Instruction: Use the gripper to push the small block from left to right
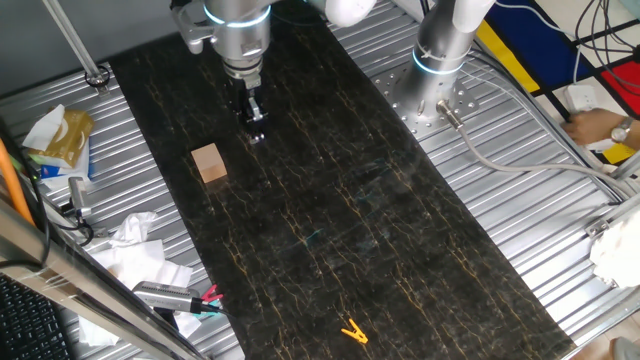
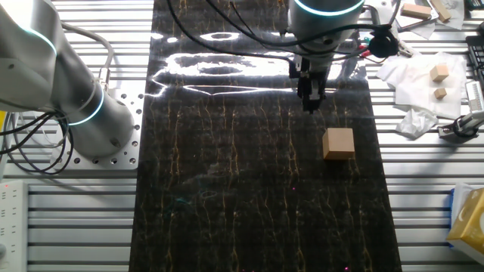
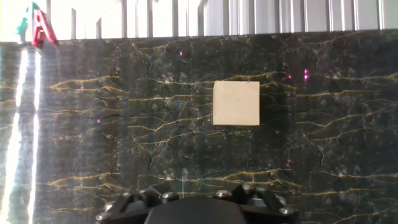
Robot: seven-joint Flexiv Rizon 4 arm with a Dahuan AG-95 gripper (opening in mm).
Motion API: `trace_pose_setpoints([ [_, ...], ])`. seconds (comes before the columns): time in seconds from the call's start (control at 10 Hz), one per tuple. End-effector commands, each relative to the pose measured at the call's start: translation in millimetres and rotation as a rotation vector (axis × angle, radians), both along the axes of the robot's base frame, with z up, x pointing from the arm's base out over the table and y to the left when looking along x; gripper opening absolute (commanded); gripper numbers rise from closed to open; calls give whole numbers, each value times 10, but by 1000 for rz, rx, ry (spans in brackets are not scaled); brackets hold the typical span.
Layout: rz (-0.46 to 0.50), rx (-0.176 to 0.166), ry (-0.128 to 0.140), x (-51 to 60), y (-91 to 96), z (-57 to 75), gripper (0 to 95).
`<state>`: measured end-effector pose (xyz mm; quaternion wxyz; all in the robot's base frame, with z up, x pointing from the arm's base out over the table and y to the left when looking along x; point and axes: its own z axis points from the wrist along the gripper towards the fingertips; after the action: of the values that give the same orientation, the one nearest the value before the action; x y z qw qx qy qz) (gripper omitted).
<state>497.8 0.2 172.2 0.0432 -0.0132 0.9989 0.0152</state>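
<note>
The small block (image 1: 209, 162) is a light-tan wooden cube lying on the dark marble mat (image 1: 330, 220). It also shows in the other fixed view (image 2: 338, 143) and in the hand view (image 3: 236, 103). My gripper (image 1: 257, 133) hangs well above the mat, behind the block and to one side of it, apart from it. In the other fixed view the gripper (image 2: 310, 106) has its fingers together and holds nothing. In the hand view only the black gripper body (image 3: 193, 208) shows at the bottom edge; the fingertips are hidden.
A second silver arm's base (image 1: 440, 60) stands on the ribbed metal table beside the mat. A tiny orange clip (image 1: 353, 331) lies at the mat's near end. Crumpled tissue (image 1: 130, 245), tools and spare wooden cubes (image 2: 439, 73) lie beyond the mat's edge on the block's side.
</note>
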Motion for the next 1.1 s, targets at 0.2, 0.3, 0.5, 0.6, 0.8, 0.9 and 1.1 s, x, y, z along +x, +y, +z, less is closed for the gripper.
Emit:
trace_pose_setpoints([
  [0.2, 2, -3, 5, 27, 3, -12, 0],
  [0.3, 2, -2, 5, 28, 3, -12, 0],
  [0.5, 1, -2, 5, 34, 5, -9, 0],
  [0.6, 0, -2, 5, 34, 5, -8, 0],
  [0.8, -16, 1, 4, 37, 7, -6, 0],
  [0.9, -23, 2, 5, 39, 8, -3, 0],
  [1.1, -24, 3, -1, 34, 17, 26, 380],
])
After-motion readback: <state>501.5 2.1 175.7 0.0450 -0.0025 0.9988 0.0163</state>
